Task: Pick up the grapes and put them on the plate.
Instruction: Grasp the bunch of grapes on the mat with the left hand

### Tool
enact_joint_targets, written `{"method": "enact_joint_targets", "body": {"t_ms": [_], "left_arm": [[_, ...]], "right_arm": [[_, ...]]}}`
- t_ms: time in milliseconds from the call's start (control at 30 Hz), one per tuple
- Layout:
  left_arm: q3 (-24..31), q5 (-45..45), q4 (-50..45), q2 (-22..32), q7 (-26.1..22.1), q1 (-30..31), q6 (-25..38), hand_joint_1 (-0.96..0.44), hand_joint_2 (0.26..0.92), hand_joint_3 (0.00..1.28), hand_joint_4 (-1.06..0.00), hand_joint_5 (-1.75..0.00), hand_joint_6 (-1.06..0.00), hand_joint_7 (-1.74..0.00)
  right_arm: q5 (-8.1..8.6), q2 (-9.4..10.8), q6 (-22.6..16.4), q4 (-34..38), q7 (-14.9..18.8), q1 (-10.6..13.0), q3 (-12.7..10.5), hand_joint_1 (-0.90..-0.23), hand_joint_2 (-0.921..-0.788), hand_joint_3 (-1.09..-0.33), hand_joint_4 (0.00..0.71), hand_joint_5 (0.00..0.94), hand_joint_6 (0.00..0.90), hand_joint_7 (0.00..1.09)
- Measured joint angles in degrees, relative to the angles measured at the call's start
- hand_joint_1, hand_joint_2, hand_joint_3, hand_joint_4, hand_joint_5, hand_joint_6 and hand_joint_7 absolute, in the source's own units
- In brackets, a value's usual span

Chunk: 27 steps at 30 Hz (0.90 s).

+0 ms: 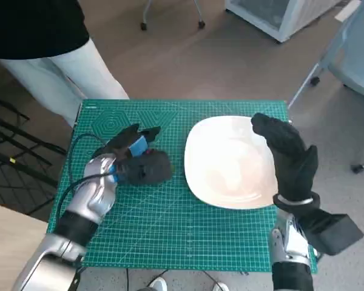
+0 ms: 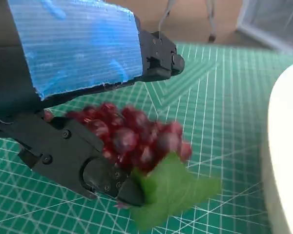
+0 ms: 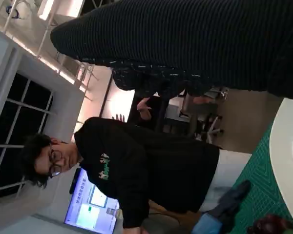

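A bunch of dark red grapes with a green leaf lies under my open left hand, whose black fingers have not yet grasped it, on the green cutting mat. From the head view the grapes are a dark lump under my left hand, left of the white plate. My right hand hovers over the plate's right edge, fingers apart and holding nothing. The plate's rim shows close to the grapes.
A person in black stands beyond the table's far left corner, pale trouser legs against the mat's edge. A cable runs along my left forearm. Chair legs stand at the right.
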Motion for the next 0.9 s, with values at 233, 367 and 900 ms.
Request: {"method": "enact_joint_targets", "body": {"t_ms": [233, 367, 900], "left_arm": [[-2.1, -0.45, 9.43, -1.67, 1.02, -3.75, -2.53, -0.28, 0.708, 0.0, -0.01, 0.0, -0.23, 0.0], [-2.79, -0.64, 13.69, -2.52, 1.53, -5.95, -3.62, -0.27, 0.71, 0.0, -0.01, 0.0, -0.23, 0.0], [-3.09, -2.73, 19.88, -3.03, 3.38, -8.13, -6.4, -0.24, 0.707, 0.0, -0.02, 0.0, -0.25, -0.01]], "right_arm": [[0.14, -0.12, 0.01, -0.01, 0.47, 0.07, -0.21, -0.656, -0.921, -0.754, 0.447, 0.001, 0.022, 0.47], [0.23, -0.17, 0.01, -0.01, 0.85, 0.08, -0.36, -0.659, -0.921, -0.751, 0.447, 0.001, 0.024, 0.47], [0.2, -0.15, 0.08, 0.0, 1.0, 0.23, -0.81, -0.662, -0.921, -0.749, 0.447, 0.001, 0.03, 0.46]]}}
